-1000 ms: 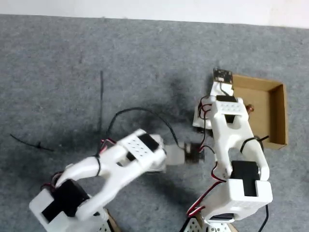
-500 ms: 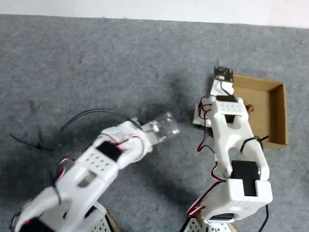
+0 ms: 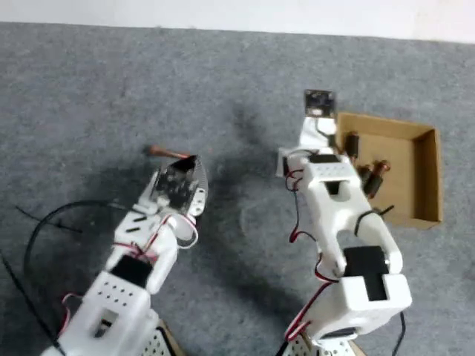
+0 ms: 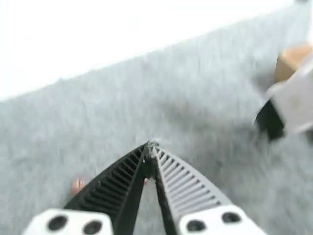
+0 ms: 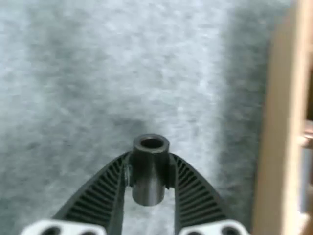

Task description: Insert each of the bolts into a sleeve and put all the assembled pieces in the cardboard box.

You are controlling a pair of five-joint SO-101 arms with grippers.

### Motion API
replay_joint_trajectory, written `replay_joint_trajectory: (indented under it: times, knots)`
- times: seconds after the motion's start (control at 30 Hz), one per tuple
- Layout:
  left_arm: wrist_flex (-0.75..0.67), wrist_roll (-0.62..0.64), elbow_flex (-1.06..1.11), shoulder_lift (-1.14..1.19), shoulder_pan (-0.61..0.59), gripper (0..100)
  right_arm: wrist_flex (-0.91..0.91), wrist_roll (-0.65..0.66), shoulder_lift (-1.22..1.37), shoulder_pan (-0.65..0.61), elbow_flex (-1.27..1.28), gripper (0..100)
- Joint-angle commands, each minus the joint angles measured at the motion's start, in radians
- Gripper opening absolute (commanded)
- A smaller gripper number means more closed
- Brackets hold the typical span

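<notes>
The bolt [image 3: 166, 153] lay on the carpet [image 3: 89, 89] just far of the L gripper [image 4: 150, 149], long axis left-right, jaws pinched narrow & seemingly empty, so L arm was nearer, while the R gripper [image 5: 149, 162] clamped a sleeve [image 5: 149, 172] just left of the box [image 3: 427, 174].

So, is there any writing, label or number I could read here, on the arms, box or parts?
None can be read.
The cardboard box has plain walls; the black sleeve in the right gripper is unmarked; any marks on the small circuit board at that arm's wrist are too small to read.
</notes>
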Motion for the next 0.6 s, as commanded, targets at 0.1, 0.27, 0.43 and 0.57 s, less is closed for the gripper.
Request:
replay_joint_trajectory:
  times: [0.1,0.27,0.43,0.57]
  knots:
    - [-0.252,-0.081,0.114,-0.097,0.001,1,-0.048,-0.002,-0.053,-0.054,-0.008,0.5]
    - [-0.250,-0.110,0.127,-0.128,-0.002,1,-0.070,-0.002,-0.051,-0.051,-0.007,0.5]
    - [-0.158,-0.112,0.067,-0.122,-0.076,1,-0.067,-0.002,-0.051,-0.050,-0.007,0.5]
    - [0.235,-0.074,-0.163,-0.111,-0.232,1,-0.067,-0.002,-0.051,-0.039,0.025,0.5]
